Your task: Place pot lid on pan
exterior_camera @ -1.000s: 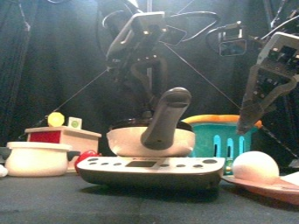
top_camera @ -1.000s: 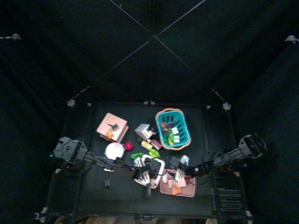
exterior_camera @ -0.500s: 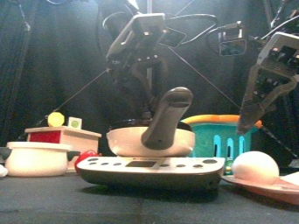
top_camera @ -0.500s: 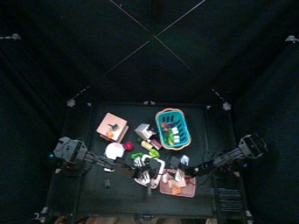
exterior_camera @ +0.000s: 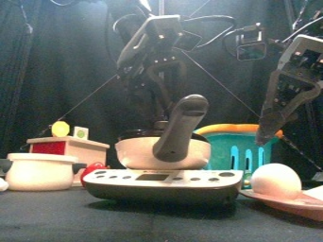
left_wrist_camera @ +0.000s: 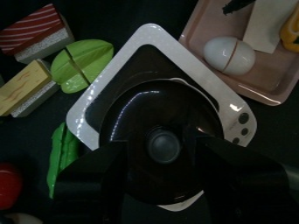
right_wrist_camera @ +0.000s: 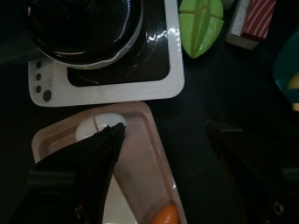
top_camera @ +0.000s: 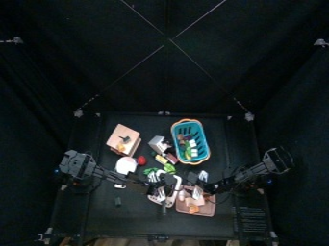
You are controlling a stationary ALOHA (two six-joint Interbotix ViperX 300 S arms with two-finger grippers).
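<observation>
From my station, the pot lid lies on the pan on the white hob. The left gripper hangs high over the pan; its grip is open. The right gripper is spread wide and empty above the pink tray.

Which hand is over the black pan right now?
The left hand: its wrist view looks straight down onto the pan on the white cooker. The right hand hangs over the pink tray with the egg instead.
</observation>
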